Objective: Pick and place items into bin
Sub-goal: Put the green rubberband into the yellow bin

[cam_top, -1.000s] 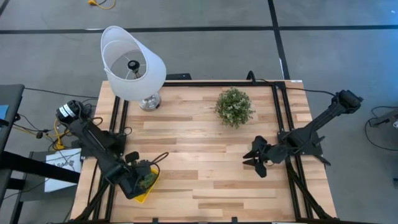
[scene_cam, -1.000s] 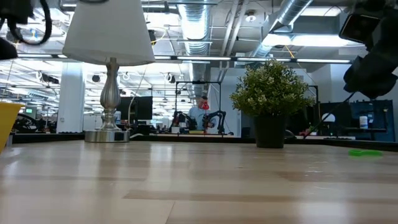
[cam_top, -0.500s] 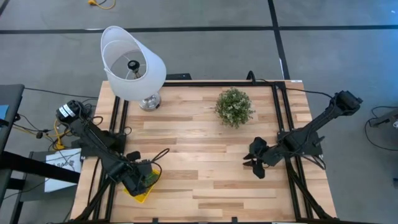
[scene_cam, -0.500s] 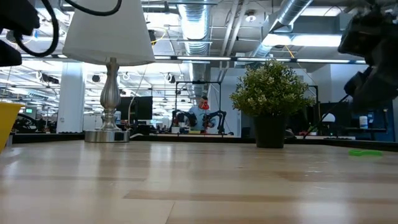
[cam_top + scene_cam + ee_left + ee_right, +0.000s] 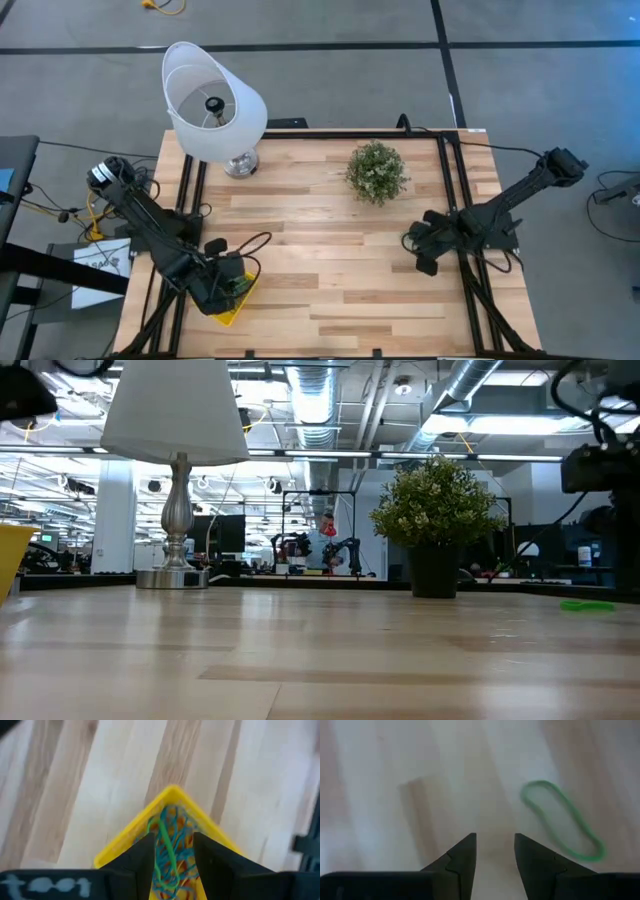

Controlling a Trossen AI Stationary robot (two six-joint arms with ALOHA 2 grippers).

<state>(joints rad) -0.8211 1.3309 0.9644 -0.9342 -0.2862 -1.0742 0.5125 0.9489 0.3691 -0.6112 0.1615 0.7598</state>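
High view: left gripper [image 5: 228,290] over bin [image 5: 232,312], table's 7 o'clock; right gripper [image 5: 425,250] at 4 o'clock.
Left wrist view: fingers apart, green loop [image 5: 169,851] between them on pile; may snag on retreat.
Right wrist view: fingers apart, empty; green band [image 5: 563,820] off-centre, so closing risks a miss.

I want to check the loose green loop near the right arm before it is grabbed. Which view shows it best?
The right wrist view: the green loop lies whole on the bare wood, just beyond the open right pincer and off to one side. The low view shows only a thin green sliver at the table edge. The high view hides it, and the left wrist view misses it.
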